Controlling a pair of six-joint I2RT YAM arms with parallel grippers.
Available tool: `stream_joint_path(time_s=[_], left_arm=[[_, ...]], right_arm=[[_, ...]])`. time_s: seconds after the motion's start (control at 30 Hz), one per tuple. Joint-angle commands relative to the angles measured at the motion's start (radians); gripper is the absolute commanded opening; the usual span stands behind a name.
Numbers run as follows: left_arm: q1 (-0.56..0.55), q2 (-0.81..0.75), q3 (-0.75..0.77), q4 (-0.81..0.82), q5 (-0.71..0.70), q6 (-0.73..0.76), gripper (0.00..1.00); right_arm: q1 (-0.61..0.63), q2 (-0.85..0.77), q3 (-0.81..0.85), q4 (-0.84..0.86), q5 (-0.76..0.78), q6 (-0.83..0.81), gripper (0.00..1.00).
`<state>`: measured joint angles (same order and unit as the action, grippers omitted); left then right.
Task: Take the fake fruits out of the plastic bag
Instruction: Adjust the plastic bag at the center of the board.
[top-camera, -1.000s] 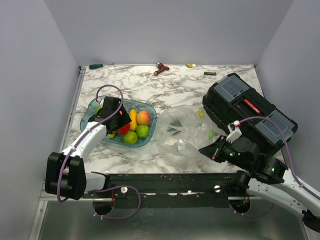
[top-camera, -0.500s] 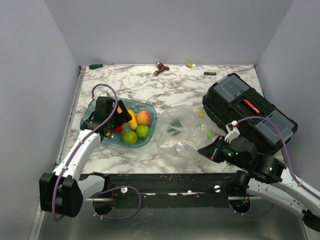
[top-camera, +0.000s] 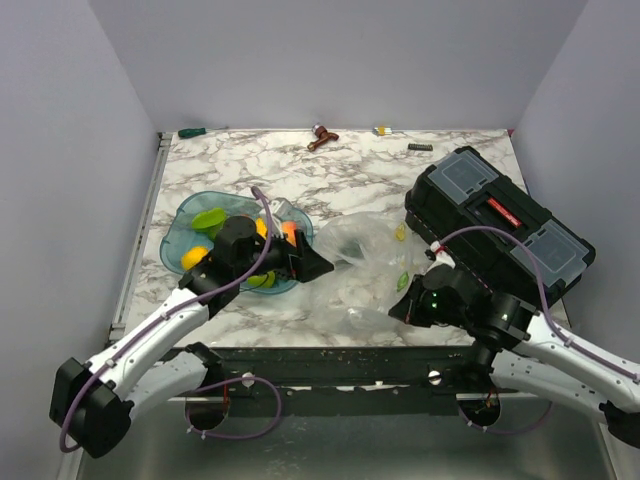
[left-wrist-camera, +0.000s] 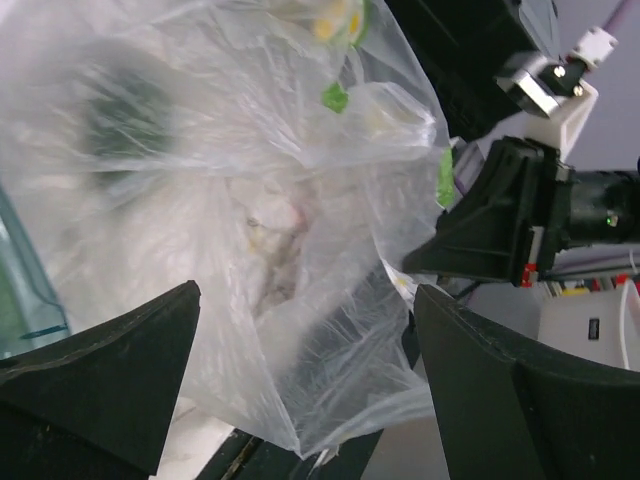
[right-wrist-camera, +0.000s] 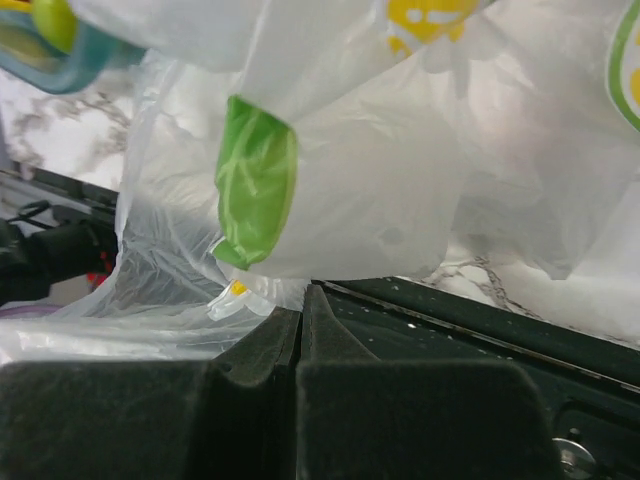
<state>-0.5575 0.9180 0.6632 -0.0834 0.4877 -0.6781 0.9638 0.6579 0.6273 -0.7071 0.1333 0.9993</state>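
The black toolbox (top-camera: 495, 215) stands well to the right of the teal tray (top-camera: 178, 215), and the plastic bag (top-camera: 365, 270) lies crumpled between them, its left side just beside the tray's right end. Most of the fake fruits (top-camera: 210, 218) sit in the tray already, green, orange and yellow. The left gripper (top-camera: 315, 262), fingers spread and empty, points away from the tray into the bag. The right gripper (top-camera: 400, 308), on the bag's side far from the tray, is pressed together on a fold of film. To do this step well, the right side should probably keep the film taut and lifted so the mouth stays open. The left should then go in spread and close only on something solid, not on plastic. The left wrist view shows a dark green shape (left-wrist-camera: 125, 115) behind the film, on the tray side, possibly a remaining fruit, though I cannot tell. The right wrist view alone shows the pinch up close, with a green print (right-wrist-camera: 255, 180) above it.
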Motion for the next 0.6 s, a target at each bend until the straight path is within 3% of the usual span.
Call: stream_joint_path(time_s=[0.0,0.27,0.33,0.43,0.57], left_arm=[[-0.117,0.101,0.027,0.079,0.012,0.032,0.84],[-0.346,0.321,0.131,0.057,-0.109,0.097,0.76],[-0.374,0.371,0.155,0.042,-0.154,0.1,0.71],[-0.386,0.446,0.201,-0.028,-0.276,0.097,0.55],[-0.387,0.537,0.226,-0.031,-0.366,0.108,0.52]], right_arm=[[0.002,0.064,0.01,-0.056,-0.014,-0.033,0.01],[0.001,0.122,-0.032,0.017,-0.067,-0.03,0.01],[0.001,0.107,-0.034,0.027,-0.066,-0.029,0.01],[0.001,0.076,-0.025,0.023,-0.057,-0.029,0.01],[0.001,0.034,-0.014,0.012,-0.044,-0.026,0.01]])
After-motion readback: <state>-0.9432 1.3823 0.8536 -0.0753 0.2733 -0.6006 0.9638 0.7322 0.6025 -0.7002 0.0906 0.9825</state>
